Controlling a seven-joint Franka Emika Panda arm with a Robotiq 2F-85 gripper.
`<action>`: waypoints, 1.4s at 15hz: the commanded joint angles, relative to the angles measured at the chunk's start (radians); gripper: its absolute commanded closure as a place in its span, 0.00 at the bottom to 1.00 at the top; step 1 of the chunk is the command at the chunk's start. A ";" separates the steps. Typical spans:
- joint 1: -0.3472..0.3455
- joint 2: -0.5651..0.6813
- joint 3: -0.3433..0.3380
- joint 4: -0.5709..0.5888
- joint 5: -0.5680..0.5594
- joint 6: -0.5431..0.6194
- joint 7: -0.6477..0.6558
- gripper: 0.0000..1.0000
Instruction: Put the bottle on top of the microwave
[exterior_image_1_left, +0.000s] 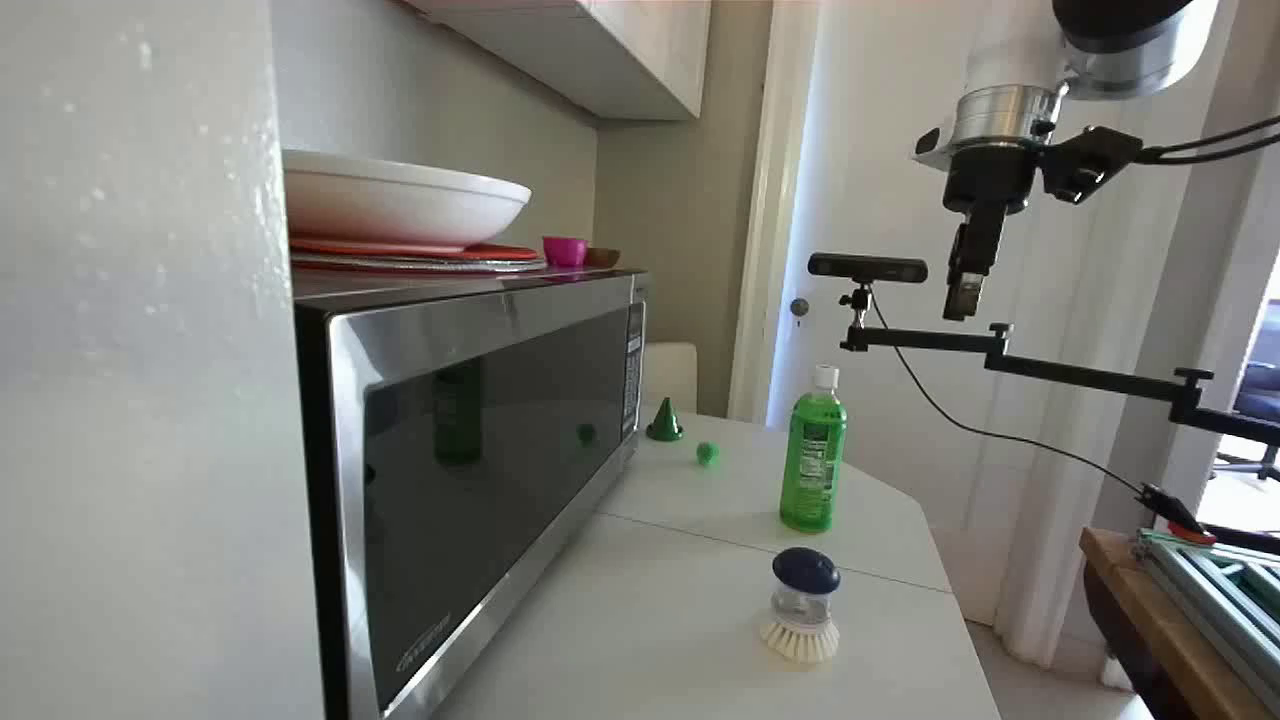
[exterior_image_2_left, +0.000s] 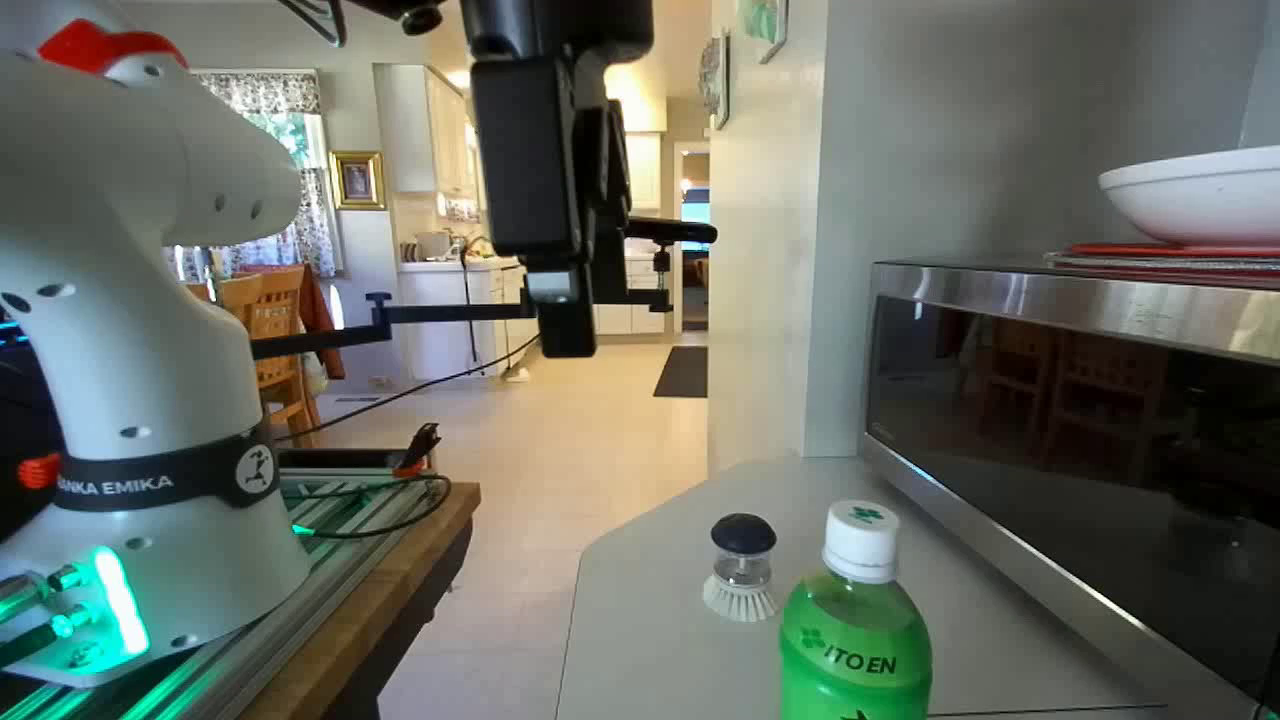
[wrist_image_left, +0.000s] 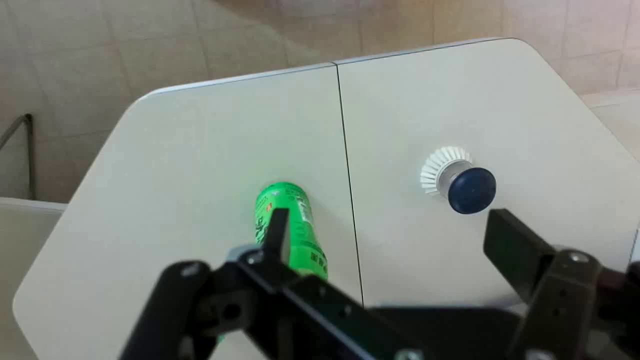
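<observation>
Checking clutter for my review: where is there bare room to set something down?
Bare: the table between microwave and brush, and, in the wrist view, between brush and bottle. Crowded: the microwave's top, where a bowl sits on a red stack, with a pink cup near; only a thin strip shows bare along the door side.

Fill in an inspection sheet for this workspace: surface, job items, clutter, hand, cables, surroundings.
Surface: white tabletop, dark seam running across it.
Job items: green bottle upright and capped on the tabletop, apart from the microwave, whose door looks shut.
Clutter: dish brush, green cone and green ball on the tabletop; atop the microwave, white bowl on a flat reddish stack, pink cup, small brown bowl.
Hand: open, above the tabletop, nothing held.
Cables: thin cable sags from the camera; wrist cables also in view.
Surroundings: wall cabinet higher up than the microwave, white door beyond the tabletop.
</observation>
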 joint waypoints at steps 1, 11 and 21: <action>-0.019 0.003 0.018 0.001 0.012 -0.002 -0.010 0.00; 0.017 0.107 -0.008 0.043 0.074 0.212 -0.042 0.00; 0.075 0.368 0.005 0.133 0.182 0.421 -0.143 0.00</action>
